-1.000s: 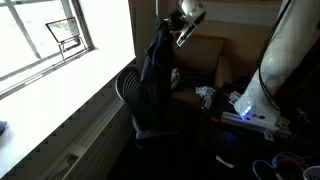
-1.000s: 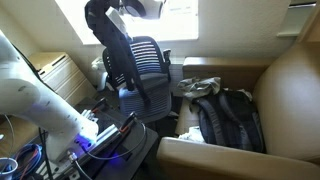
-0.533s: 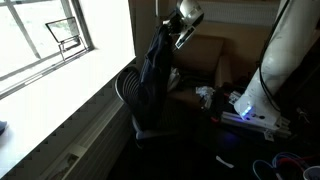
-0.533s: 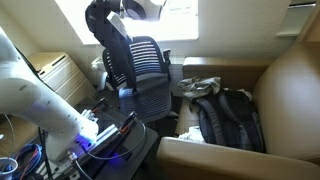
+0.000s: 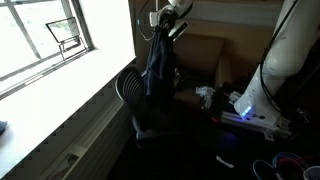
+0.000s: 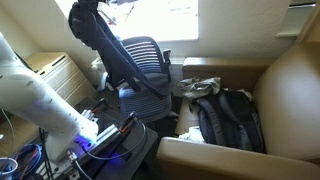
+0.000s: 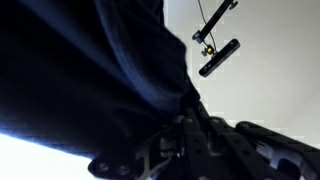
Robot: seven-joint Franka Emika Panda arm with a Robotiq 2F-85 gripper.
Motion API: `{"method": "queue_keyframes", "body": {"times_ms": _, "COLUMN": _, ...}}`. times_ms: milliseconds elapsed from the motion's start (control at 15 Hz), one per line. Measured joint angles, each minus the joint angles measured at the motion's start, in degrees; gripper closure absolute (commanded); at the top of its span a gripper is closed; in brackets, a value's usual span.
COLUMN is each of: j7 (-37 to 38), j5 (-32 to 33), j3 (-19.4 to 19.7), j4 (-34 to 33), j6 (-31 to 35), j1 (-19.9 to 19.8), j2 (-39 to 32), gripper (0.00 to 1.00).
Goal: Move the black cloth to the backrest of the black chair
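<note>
**Jaws closed on the cloth, high above the chair**

My jaws are clamped on the top edge of the black cloth [image 5: 157, 62], and in the wrist view the dark cloth [image 7: 100, 70] bunches right up against them. The picture there is murky, so I judge the grip from the way the cloth hangs rather than from seeing the pads.

The cloth [image 6: 106, 48] drops straight down from me, with its long axis close to vertical. The black chair [image 6: 150, 68] stands below and a little to one side, and its mesh backrest [image 6: 152, 55] rises next to the hanging fabric. I cannot tell whether the lower tail touches the backrest or only passes in front of it. What matters for the coming move is that the backrest's top edge lies under the cloth's middle, not under my jaws. I would therefore need to carry the cloth across that edge before lowering.

The bright window [image 5: 55, 40] is just beside the chair. A black backpack [image 6: 226, 122] lies well apart, on the seat of a tan sofa [image 6: 285, 85]. Nothing stands between the cloth and the backrest.
</note>
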State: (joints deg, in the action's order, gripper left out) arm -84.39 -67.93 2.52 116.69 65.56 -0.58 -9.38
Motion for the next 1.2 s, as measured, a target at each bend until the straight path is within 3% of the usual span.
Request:
{"method": "queue_keyframes", "body": {"times_ms": 200, "j7": 0.2, "j5": 5.8, "j3": -2.3, "j4": -4.9, "j6": 1.6, "j1": 2.6, "j2": -1.2, "gripper": 0.94}}
{"method": "queue_keyframes", "body": {"times_ms": 600, "j7": 0.3, "j5": 6.2, "j3": -2.6, "j4": -5.1, "j6": 1.8, "j1": 2.6, "j2": -1.7, "gripper": 0.99}}
{"method": "queue_keyframes", "body": {"times_ms": 733, "j7": -4.4, "j5": 7.7, "j3": -2.3, "j4": -5.1, "j6": 4.8, "j1": 2.6, "j2": -1.7, "gripper": 0.99}}
{"method": "queue_keyframes", "body": {"times_ms": 1000, "j7": -9.3, "j5": 16.6, "j3": -3.9, "j4": -7.9, "j6": 10.8, "j1": 3.9, "j2": -3.9, "gripper": 0.99}}
{"method": "queue_keyframes", "body": {"times_ms": 1200, "j7": -7.6, "j5": 22.3, "j3": -6.9, "j4": -15.6, "j6": 14.7, "j1": 7.2, "j2": -9.4, "gripper": 0.99}}
